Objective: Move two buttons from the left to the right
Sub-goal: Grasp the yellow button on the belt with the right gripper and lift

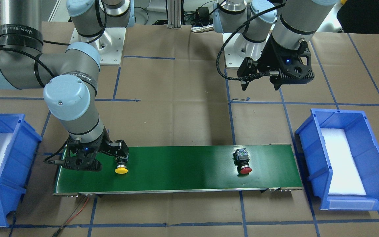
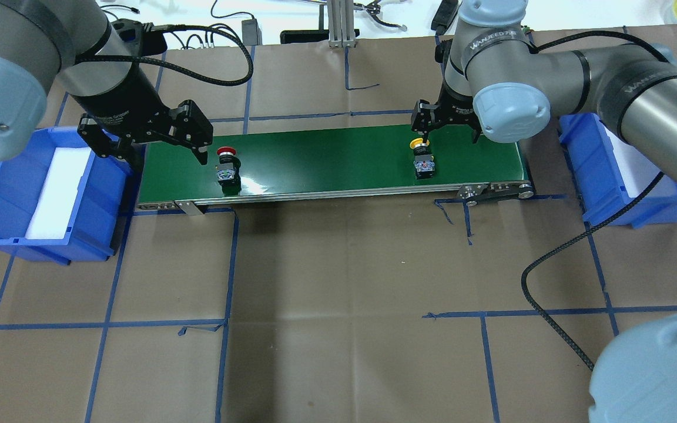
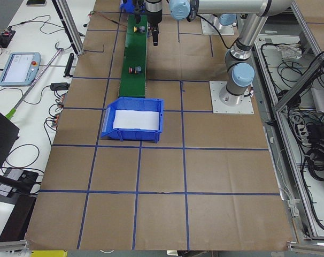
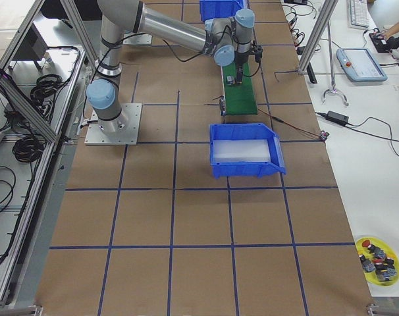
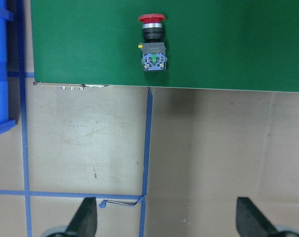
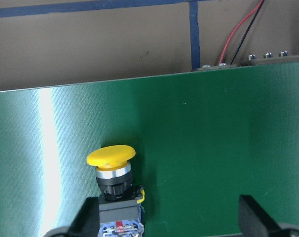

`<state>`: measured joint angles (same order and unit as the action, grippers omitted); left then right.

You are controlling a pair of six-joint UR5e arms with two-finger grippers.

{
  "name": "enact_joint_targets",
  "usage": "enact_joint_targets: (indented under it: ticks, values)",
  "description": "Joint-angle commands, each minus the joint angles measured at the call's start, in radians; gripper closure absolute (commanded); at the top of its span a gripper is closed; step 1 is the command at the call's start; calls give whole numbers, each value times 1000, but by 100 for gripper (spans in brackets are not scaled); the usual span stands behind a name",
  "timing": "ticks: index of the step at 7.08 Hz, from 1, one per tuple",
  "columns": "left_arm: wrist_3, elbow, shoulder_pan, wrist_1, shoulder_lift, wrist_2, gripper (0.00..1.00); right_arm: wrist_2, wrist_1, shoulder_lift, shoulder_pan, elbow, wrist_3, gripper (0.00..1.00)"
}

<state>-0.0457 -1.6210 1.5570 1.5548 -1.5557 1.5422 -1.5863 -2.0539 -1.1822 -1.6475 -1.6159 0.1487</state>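
On the belt (image 1: 183, 171), right tool (image 1: 121, 161) released over the yellow button (image 1: 121, 170).
Pick-up step: it must now go down, then close; left tool (image 1: 261, 86) released too.

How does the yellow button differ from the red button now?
The yellow button has a yellow cap; the red button a red one. The yellow button lies under the open right gripper; the red button has no gripper over it. Both lie on their sides on the green belt.
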Motion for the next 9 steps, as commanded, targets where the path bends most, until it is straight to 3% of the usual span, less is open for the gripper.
enact_joint_targets:
  ticks: [1, 4, 5, 6, 7, 9]
  values:
    - [12, -7, -6, 8, 14, 4, 0, 0, 0, 24, 0, -4, 0, 0]
    - [58, 4, -11, -5, 9, 16, 0, 0, 0, 72, 0, -5, 2, 2]
    - [69, 4, -11, -7, 8, 53, 0, -1, 4, 72, 1, -5, -1, 39]
    - [81, 6, -14, -7, 8, 46, 0, -1, 12, 72, 3, -4, -9, 85]
    - [81, 10, -11, -7, 8, 42, 0, -10, 12, 70, 3, 5, -17, 95]
    - [83, 9, -14, -7, 5, 38, 0, -17, 18, 52, 14, 19, -31, 96]
